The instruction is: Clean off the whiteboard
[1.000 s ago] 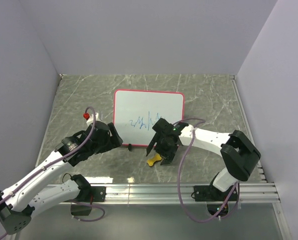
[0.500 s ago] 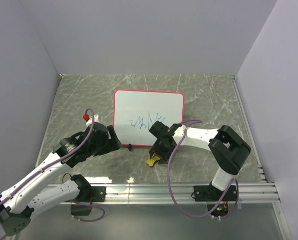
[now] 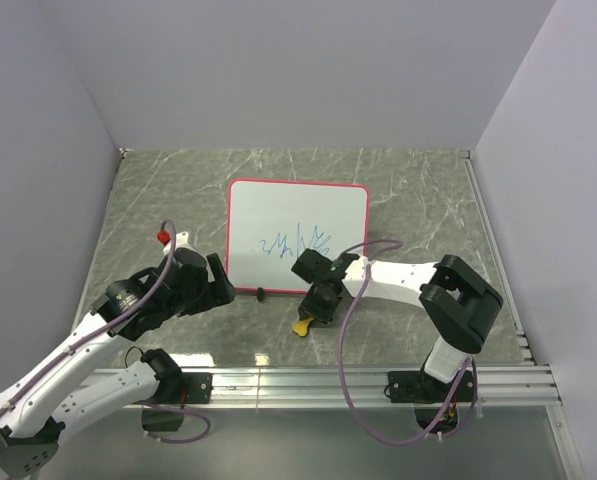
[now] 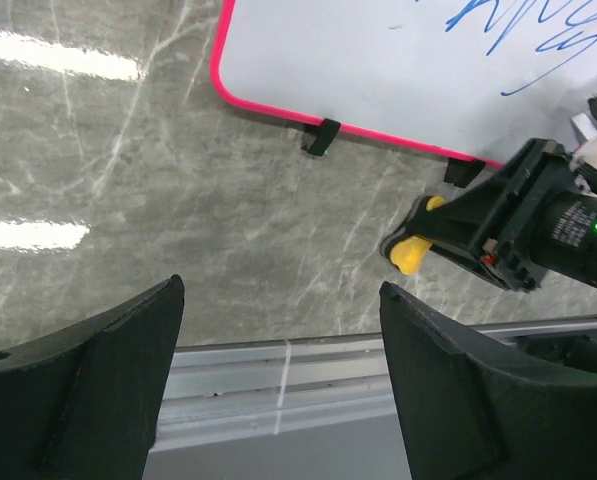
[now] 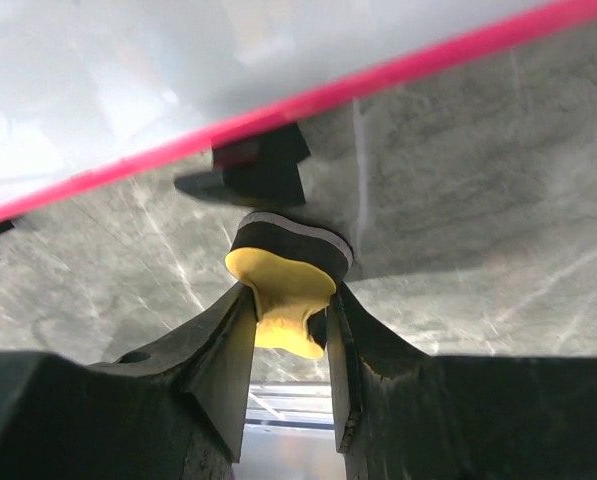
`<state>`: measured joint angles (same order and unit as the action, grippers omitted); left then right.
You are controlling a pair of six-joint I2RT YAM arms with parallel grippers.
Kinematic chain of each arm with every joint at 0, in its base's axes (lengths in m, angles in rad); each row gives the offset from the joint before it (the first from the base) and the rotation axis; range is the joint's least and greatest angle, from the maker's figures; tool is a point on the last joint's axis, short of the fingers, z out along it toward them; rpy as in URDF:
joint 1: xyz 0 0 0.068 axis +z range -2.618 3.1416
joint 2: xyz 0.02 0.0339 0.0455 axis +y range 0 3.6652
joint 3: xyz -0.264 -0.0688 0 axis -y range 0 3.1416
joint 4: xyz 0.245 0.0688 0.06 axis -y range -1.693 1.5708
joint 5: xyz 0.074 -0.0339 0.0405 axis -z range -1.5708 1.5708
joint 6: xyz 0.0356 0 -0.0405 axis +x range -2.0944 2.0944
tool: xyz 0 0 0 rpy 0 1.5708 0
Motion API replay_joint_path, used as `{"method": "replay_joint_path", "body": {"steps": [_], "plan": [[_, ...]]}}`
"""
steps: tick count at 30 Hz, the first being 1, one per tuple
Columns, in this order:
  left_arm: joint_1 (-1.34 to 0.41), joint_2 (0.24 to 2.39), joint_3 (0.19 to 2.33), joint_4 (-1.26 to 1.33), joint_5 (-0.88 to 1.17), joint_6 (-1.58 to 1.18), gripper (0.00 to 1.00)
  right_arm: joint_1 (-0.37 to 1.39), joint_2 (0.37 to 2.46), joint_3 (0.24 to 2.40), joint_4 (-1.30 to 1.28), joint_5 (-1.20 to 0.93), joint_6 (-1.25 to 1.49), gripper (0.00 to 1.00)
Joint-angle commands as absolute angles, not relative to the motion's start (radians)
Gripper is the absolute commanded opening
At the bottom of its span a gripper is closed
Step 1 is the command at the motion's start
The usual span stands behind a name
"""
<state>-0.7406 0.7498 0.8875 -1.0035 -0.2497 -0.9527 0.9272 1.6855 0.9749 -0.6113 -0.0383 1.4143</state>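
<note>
Looking from above, you find the whiteboard point(image 3: 296, 205) flat on the table point(image 3: 158, 200), long axis running left to right, clipped edge on the near side. The right gripper point(image 5: 288, 310) pinches the yellow eraser point(image 5: 281, 285) just beside that edge. The left gripper point(image 4: 280, 300) stands spread, gripping nothing.

the whiteboard point(image 3: 278, 210) lies flat on the grey marbled table point(image 3: 168, 200), near its middle, with its long sides running left to right. it is a white rectangle with rounded corners and a thin red-pink rim. a jagged blue scribble point(image 3: 298, 241) sits unerased in its lower middle, and the surface around it is clean. two small black clips point(image 4: 321, 137) sit on its near edge, well apart from each other.
</note>
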Motion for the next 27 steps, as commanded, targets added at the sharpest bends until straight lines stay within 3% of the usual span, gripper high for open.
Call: {"method": "replay_joint_path", "body": {"steps": [1,8,11,17,27], "plan": [[-0.736,0.758,0.934,-0.993,-0.291,-0.896,0.84,0.942,1.620,0.957,-0.652,0.017,1.407,0.02],[-0.689,0.891,1.055,-0.884,-0.331,-0.703,0.99,0.942,1.456,0.950,-0.687,0.046,1.307,0.00],[-0.605,0.961,1.104,-0.789,-0.276,-0.603,0.97,0.942,1.385,0.948,-0.698,0.075,1.269,0.00],[-0.341,1.048,1.106,-0.531,0.021,-0.424,0.92,0.937,1.192,1.003,-0.759,0.181,1.171,0.00],[-0.129,1.204,1.077,-0.232,0.468,-0.327,0.84,0.836,1.085,1.114,-0.839,0.224,0.957,0.00]]}}
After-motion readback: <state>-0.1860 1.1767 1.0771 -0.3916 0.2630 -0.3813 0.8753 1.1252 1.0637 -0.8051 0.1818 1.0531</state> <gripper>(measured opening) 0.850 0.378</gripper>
